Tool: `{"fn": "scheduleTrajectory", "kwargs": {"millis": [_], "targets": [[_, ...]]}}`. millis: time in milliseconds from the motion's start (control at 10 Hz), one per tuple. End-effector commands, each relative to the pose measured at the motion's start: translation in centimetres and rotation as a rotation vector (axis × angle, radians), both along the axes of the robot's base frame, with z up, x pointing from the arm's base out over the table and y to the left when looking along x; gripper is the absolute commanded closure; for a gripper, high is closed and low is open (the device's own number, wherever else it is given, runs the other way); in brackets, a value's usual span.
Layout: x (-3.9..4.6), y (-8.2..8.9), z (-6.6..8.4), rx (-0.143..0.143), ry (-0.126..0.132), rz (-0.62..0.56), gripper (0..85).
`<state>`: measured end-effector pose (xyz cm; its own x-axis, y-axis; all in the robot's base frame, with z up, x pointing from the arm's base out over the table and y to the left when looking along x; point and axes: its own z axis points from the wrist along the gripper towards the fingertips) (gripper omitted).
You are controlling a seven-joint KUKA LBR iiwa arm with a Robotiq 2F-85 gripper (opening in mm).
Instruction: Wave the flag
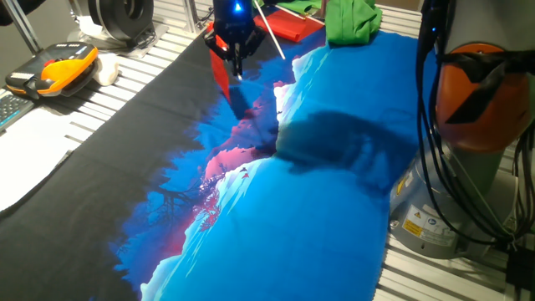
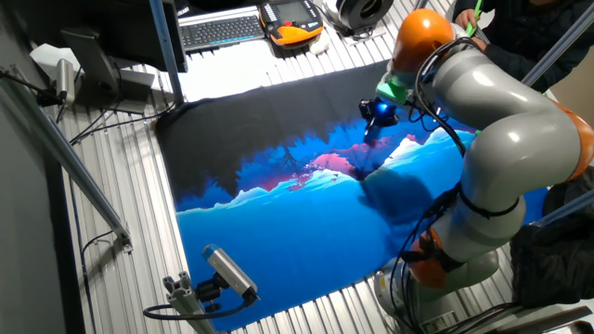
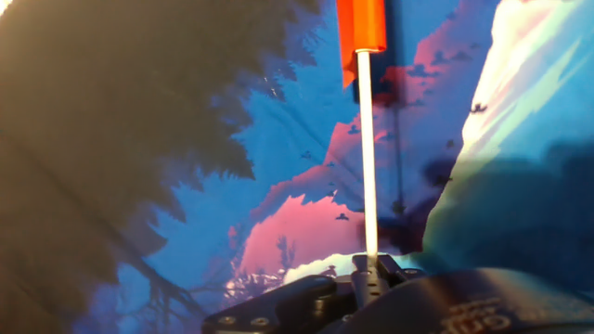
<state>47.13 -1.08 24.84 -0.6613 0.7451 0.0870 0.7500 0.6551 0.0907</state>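
Observation:
My gripper (image 1: pixel 236 73) hangs over the far part of the printed cloth, fingers pointing down. In the hand view the gripper (image 3: pixel 371 271) is shut on the thin white stick (image 3: pixel 368 158) of the flag. The stick runs straight out from the fingers to the red flag cloth (image 3: pixel 360 26), which looks narrow and rolled. In one fixed view a narrow red strip (image 1: pixel 221 77) shows beside the fingers, just above the cloth. In the other fixed view the gripper (image 2: pixel 376 116) is over the pink part of the print, and the flag is too small to make out.
A large black, blue and pink printed cloth (image 1: pixel 276 209) covers the table. A bright green cloth (image 1: pixel 351 21) and a flat red sheet (image 1: pixel 294 25) with a white rod across it lie at the back. An orange-and-black pendant (image 1: pixel 54 71) and a keyboard (image 2: pixel 223 31) sit at the side.

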Motion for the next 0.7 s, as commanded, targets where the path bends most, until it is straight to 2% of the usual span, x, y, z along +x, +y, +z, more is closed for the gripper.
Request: {"fn": "scheduleTrajectory", "kwargs": {"millis": [0, 200, 300, 500, 600], "targets": [[0.03, -0.05, -0.02, 0.010, 0.000, -0.335, 85.0], [0.06, -0.07, -0.05, 0.013, 0.007, -0.165, 85.0], [0.07, -0.07, -0.05, 0.002, 0.014, -0.082, 85.0], [0.07, -0.05, -0.05, -0.047, 0.033, 0.083, 85.0], [0.07, -0.09, -0.05, -0.038, 0.035, 0.137, 85.0]]}}
